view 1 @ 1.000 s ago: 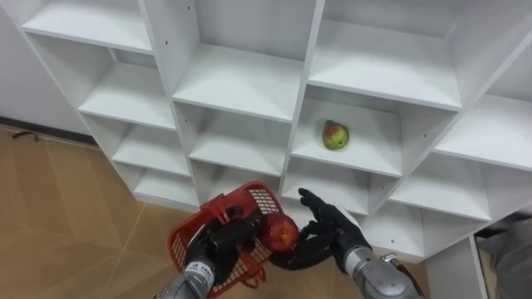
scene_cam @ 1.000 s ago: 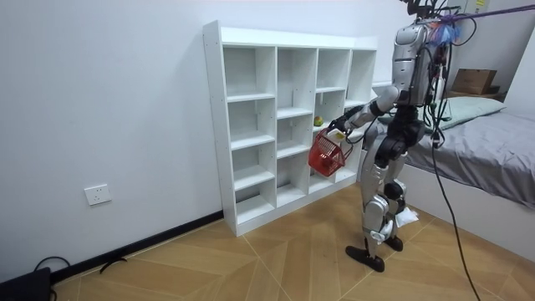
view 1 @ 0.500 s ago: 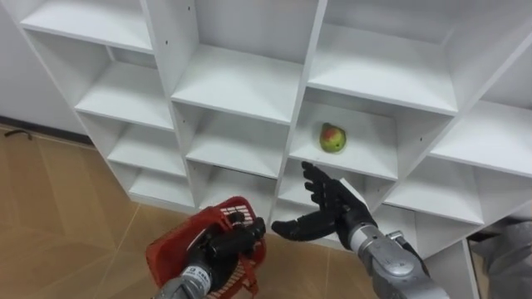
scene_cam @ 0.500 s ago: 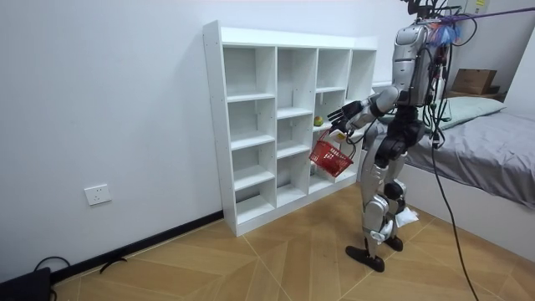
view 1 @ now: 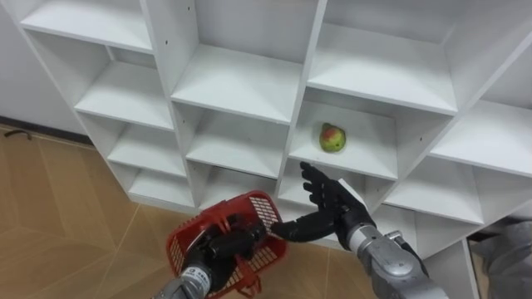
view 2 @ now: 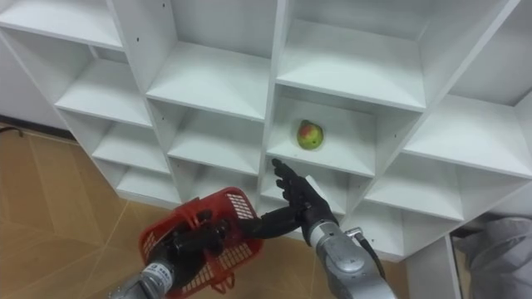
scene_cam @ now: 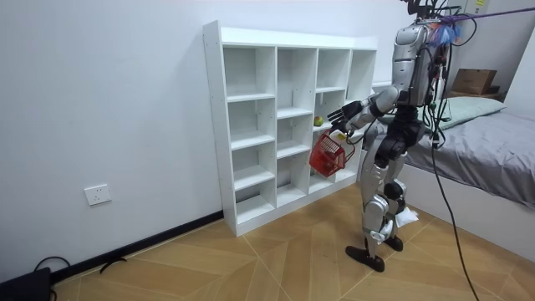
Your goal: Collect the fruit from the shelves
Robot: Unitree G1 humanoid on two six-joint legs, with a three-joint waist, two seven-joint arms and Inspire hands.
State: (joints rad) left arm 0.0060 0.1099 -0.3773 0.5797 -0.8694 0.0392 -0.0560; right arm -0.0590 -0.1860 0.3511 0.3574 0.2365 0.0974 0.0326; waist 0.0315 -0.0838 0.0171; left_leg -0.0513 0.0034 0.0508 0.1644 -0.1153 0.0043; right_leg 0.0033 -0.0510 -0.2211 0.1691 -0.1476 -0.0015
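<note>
Before the white closet (view 1: 241,83), the left hand (view 1: 223,249) grips a red basket (view 1: 264,209) by its handle, ready beside the right hand (view 1: 332,212), whose empty fingers spread toward a greenish fruit (view 1: 333,138).

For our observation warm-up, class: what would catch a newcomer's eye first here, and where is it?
The green-and-red fruit sits alone in a cubby of the white shelving unit. Below it, the left hand grips a red plastic mesh basket, with the open right hand beside it.
</note>
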